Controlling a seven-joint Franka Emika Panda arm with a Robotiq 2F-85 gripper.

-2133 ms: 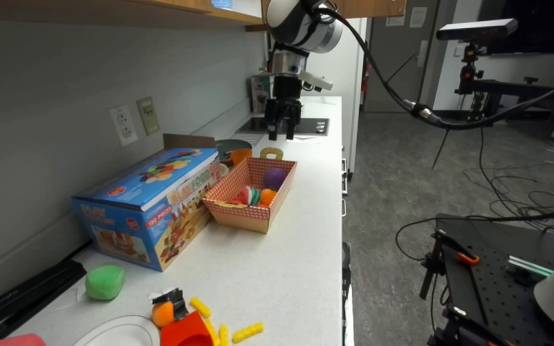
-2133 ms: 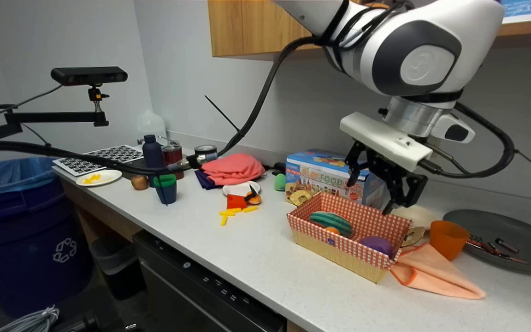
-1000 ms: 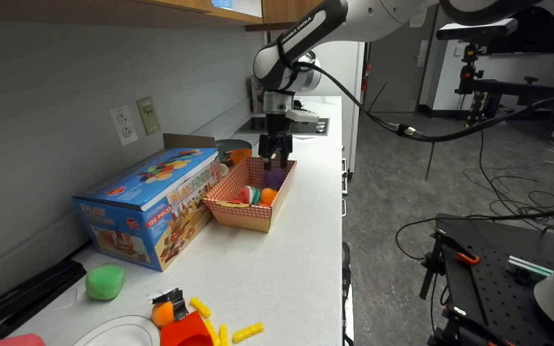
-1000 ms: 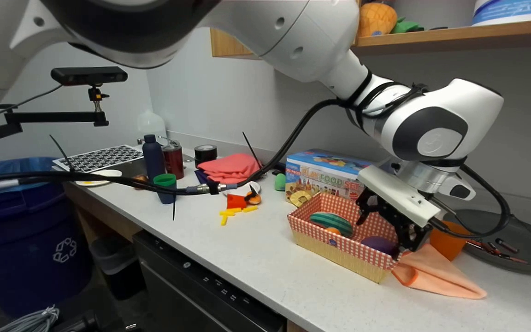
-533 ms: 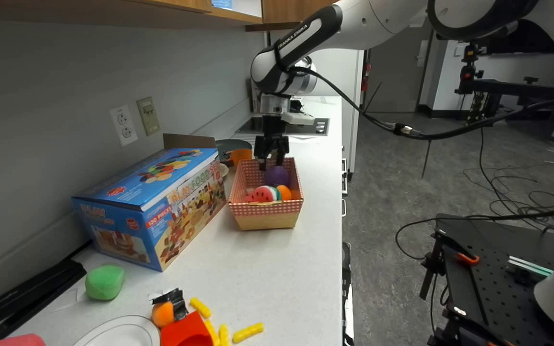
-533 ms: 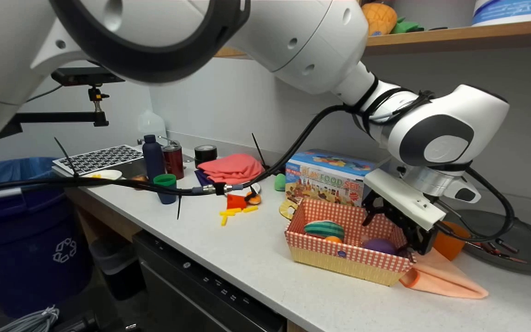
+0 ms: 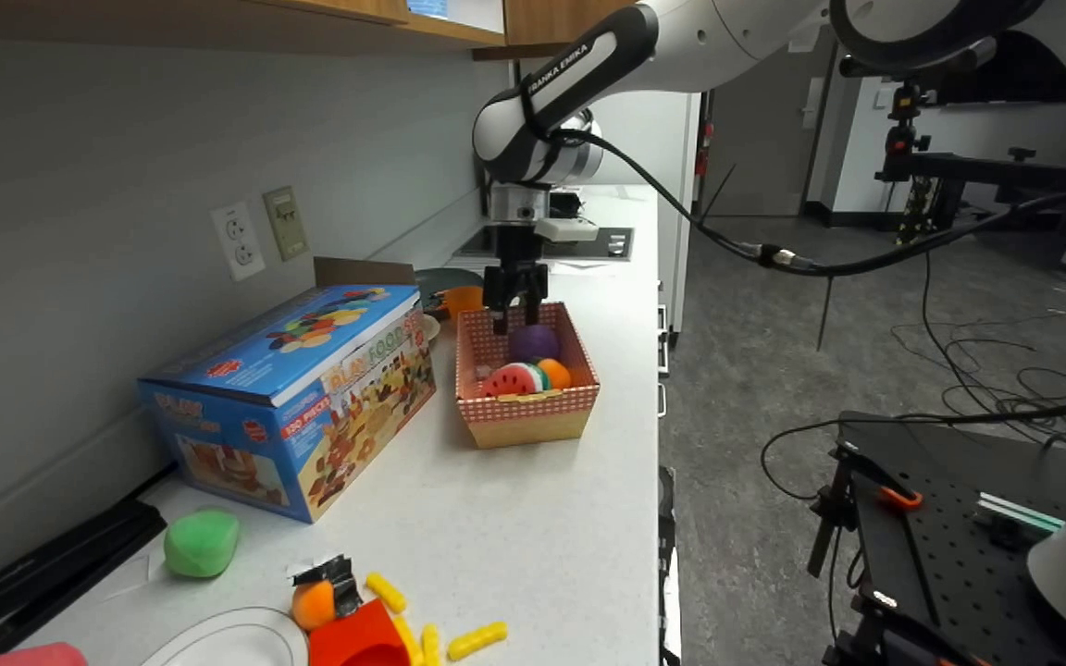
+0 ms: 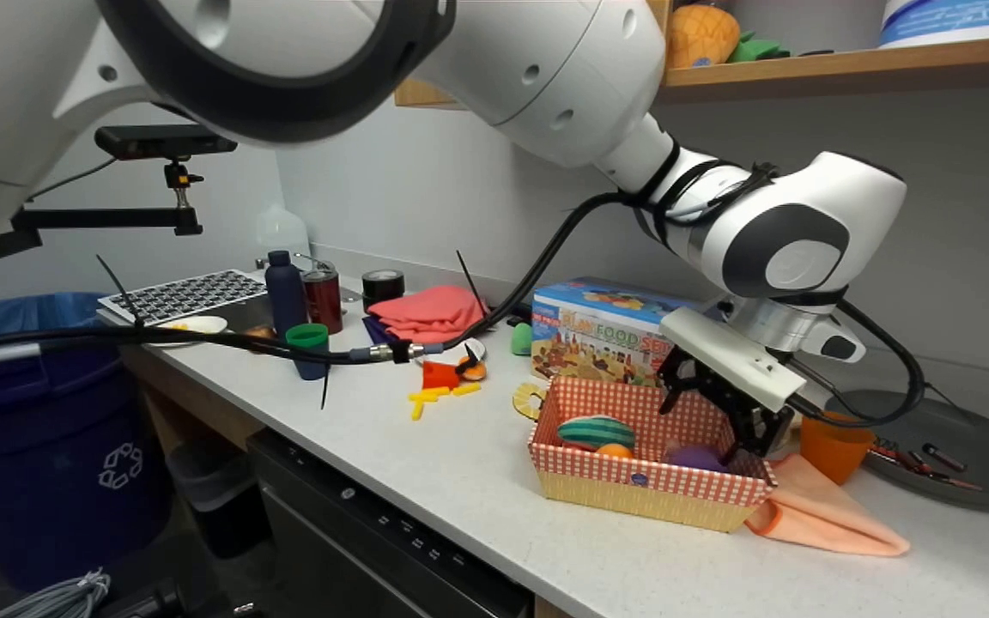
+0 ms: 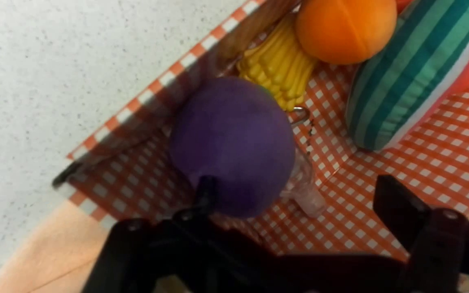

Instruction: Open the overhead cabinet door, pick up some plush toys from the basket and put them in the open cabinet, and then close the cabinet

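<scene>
My pincer (image 9: 295,179): black, pointing down at one end of the basket (image 8: 649,498), jaws spread wide; one fingertip (image 9: 207,190) overlaps the purple ball (image 9: 234,134) in the wrist view, and whether the two touch I cannot tell. Basket: red-and-white checked lining, straw-coloured outside, upright on the counter (image 8: 460,463). Contents: the purple ball, at the basket's end beneath me; a striped watermelon plush (image 9: 413,69), pinkish-red on one side, toward the basket's opposite end; an orange ball (image 9: 346,30), next to the watermelon plush, by the basket's long wall; a yellow ribbed bunch (image 9: 281,65), along that same wall, between the two balls; a translucent pinkish piece (image 9: 308,197), beside the purple ball and partly hidden by it. Overhead cabinet (image 8: 872,65): wooden, mounted higher than the basket, open in an exterior view, a pineapple-shaped toy (image 8: 702,36) and a white-and-blue tub (image 8: 962,24) inside. Blue play-food box (image 8: 597,330): just beside the basket, toward the back wall (image 8: 958,215). Peach cloth (image 8: 838,519): at the basket's corner, by the end I point at. Orange cup (image 8: 834,448): near the basket, past that same end. Grey dish (image 8: 988,451): farther out from the basket, past the cup. Yellow sticks (image 7: 477,639): loose on the counter, well apart from the basket.
</scene>
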